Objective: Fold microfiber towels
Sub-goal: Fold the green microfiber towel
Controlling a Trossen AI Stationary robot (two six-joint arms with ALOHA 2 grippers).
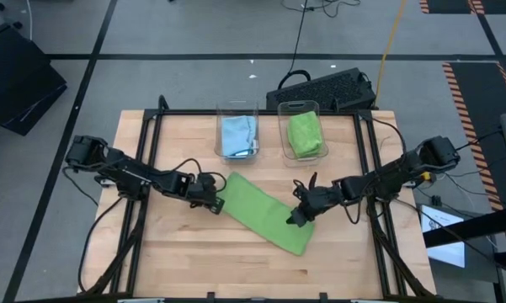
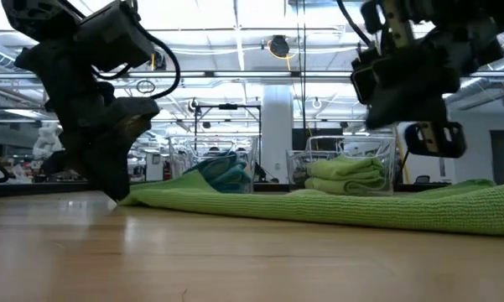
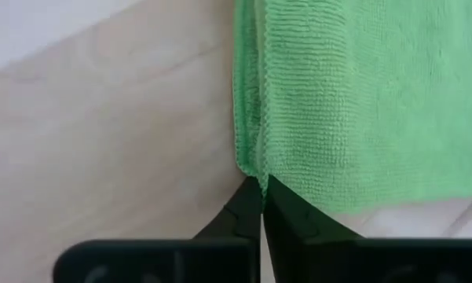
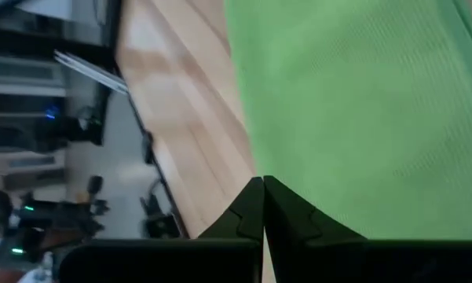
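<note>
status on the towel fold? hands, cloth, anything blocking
Left hand shut on green towel corner. Right hand shut, empty, above its opposite end. Towel flat on table, already halved. Bins behind, nothing blocking.

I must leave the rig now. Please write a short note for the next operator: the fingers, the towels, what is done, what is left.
Left gripper: fingers shut on a corner of the green towel, at its end nearer the left arm.
Right gripper: fingers shut, empty, above the towel's other end.
Green towel: lying flat on the table, folded into a long strip.
Done: blue towel and a folded green one sit in the bins.
Left: fold the strip again and store it.
</note>
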